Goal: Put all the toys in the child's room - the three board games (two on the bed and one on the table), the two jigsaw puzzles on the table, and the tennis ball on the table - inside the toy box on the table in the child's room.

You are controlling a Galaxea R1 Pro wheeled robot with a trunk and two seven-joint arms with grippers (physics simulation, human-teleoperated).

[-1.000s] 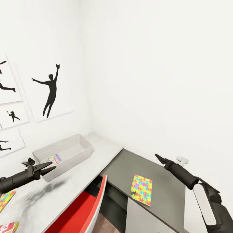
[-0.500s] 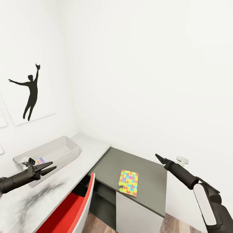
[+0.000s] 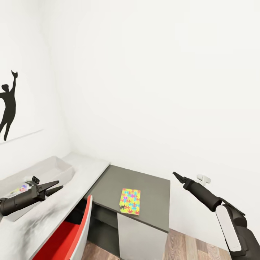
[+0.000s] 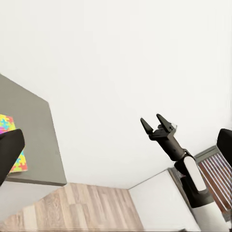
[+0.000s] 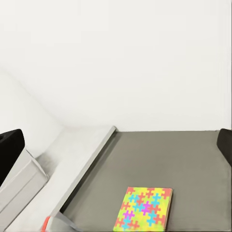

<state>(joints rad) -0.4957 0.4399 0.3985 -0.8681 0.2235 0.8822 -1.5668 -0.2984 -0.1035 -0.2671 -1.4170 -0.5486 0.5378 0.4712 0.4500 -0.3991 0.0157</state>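
One jigsaw puzzle (image 3: 130,201) lies flat on the dark grey part of the table (image 3: 151,187), near its front edge, its yellow, pink, blue and green pattern facing up. Both arms hang in the air with nothing in their jaws. The left gripper (image 3: 54,188) hovers over the pale speckled part of the table, its jaws apart, just in front of the toy box (image 3: 54,167), with the puzzle well off to its right. A colourful printed box (image 3: 20,189) shows inside the toy box, behind the left arm. The right gripper (image 3: 176,175) is raised beyond the table's right end, above and to the right of the puzzle and well apart from it; its jaws stand apart. A red chair (image 3: 77,231) sits tucked below the pale top. A black silhouette picture (image 3: 9,108) hangs on the left wall.
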